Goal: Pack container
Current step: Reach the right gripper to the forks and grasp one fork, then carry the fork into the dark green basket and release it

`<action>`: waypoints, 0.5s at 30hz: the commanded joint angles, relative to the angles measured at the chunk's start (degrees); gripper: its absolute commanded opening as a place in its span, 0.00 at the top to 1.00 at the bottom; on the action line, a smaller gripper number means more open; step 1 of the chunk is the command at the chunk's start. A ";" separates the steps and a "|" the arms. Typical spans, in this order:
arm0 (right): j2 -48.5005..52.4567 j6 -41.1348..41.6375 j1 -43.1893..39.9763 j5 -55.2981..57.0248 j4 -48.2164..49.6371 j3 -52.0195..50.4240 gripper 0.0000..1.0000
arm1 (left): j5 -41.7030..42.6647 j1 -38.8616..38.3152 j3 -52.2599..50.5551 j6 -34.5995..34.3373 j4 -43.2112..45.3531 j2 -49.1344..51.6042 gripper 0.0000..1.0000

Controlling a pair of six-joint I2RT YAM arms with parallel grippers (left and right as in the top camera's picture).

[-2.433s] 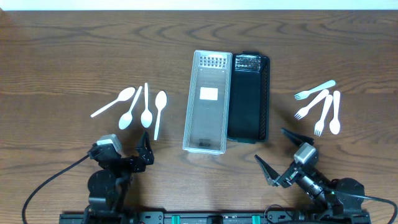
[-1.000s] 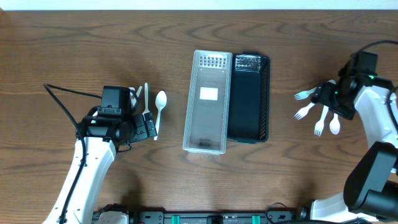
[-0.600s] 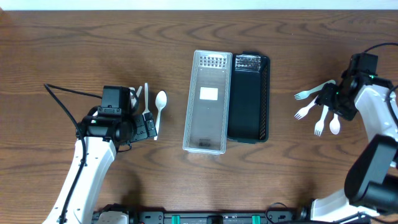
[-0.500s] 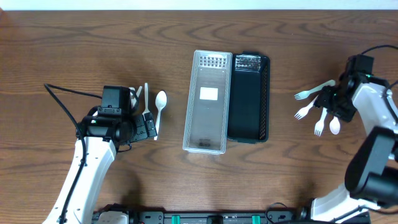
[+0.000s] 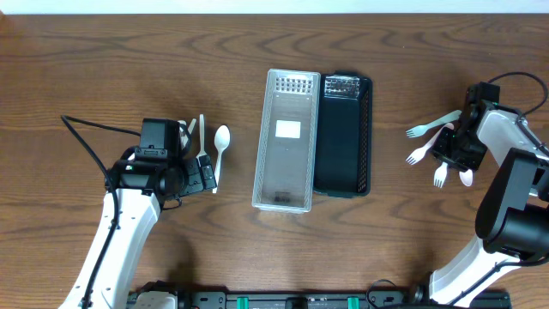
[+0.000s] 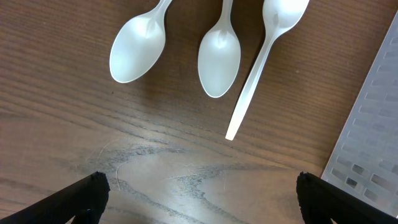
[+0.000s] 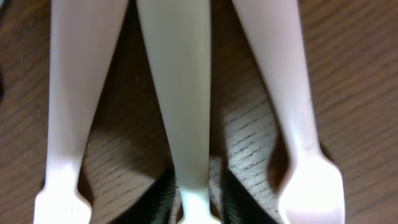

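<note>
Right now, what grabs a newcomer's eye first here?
A clear container and a black tray sit side by side centre-frame. White spoons lie to their left beneath the open left gripper; white forks lie to their right, with the right gripper low over their handles.

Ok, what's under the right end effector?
White forks on the table. Overhead, their tines poke out past the right end effector; one fork handle is covered. The wrist camera shows three handles, fingertips either side of the middle handle.
</note>
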 commanded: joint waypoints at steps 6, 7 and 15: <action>-2.75 0.52 -0.04 1.46 -1.46 0.26 0.99 | 0.33 0.26 1.01 0.50 -0.13 0.22 0.02; -4.52 0.55 0.00 1.46 -1.86 0.26 0.99 | 0.33 0.24 1.01 0.50 -0.13 0.22 0.02; -24.44 1.79 4.11 -7.69 -2.95 0.26 0.99 | 0.35 0.26 1.01 0.50 -0.13 0.22 0.02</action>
